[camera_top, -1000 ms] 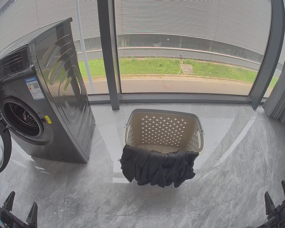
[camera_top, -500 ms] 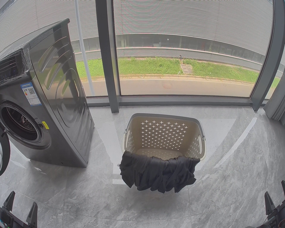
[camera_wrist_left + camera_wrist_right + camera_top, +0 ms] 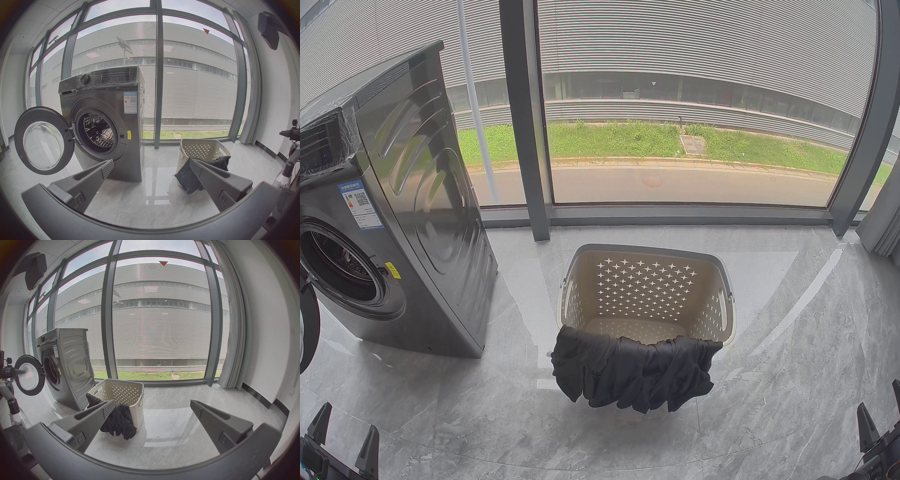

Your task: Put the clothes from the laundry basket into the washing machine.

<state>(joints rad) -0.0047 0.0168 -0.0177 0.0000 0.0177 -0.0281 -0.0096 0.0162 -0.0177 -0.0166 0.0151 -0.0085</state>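
Only the viewpoint has crept since a second ago: the laundry basket [image 3: 647, 281] and the washing machine [image 3: 425, 206] sit lower in the head view, the machine also further left, but they keep the same places on the floor [image 3: 794, 375]. The dark clothes [image 3: 631, 372] stay draped over the basket's near rim, hanging down its outer wall, partly inside and partly out. The basket stands in front of the window [image 3: 687, 125], to the right of the machine and a little apart from it. The machine's round door [image 3: 43, 140] is swung wide open, baring the drum [image 3: 95, 131]. The left claw [image 3: 150, 163] is released, its fingers spread and holding nothing, low and well short of the basket. The right claw [image 3: 150, 404] is just the same on the other side.
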